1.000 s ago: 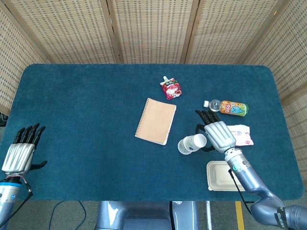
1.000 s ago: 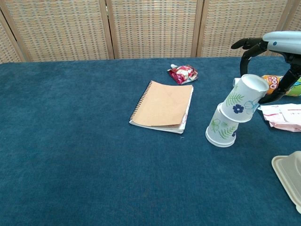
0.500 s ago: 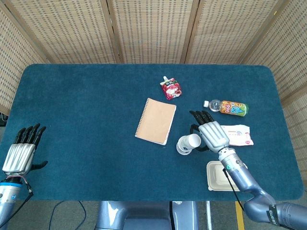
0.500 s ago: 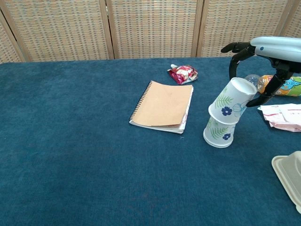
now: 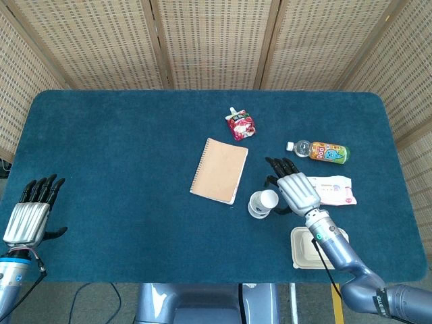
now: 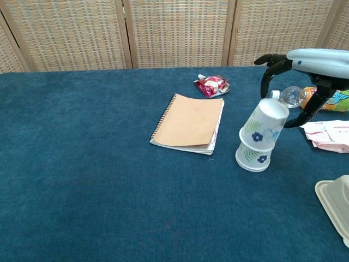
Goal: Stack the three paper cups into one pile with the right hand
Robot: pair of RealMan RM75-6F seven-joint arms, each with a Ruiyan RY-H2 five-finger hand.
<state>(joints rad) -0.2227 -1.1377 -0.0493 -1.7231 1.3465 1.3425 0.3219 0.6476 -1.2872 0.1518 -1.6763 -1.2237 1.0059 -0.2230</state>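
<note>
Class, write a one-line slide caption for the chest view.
Right hand lowers an upturned paper cup onto the cup pile beside a notebook.

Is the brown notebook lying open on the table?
No, in the chest view the notebook lies closed, its plain brown cover facing up and its spiral binding along the left edge.

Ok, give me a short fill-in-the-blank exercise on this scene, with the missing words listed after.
1. The right hand holds the top paper cup, which sits ____ on the cup below.
2. Left of the cups lies a closed, spiral-bound ____.
3. The left hand holds ____.
4. The bottle lies on its ____.

Missing words: tilted; notebook; nothing; side
</note>
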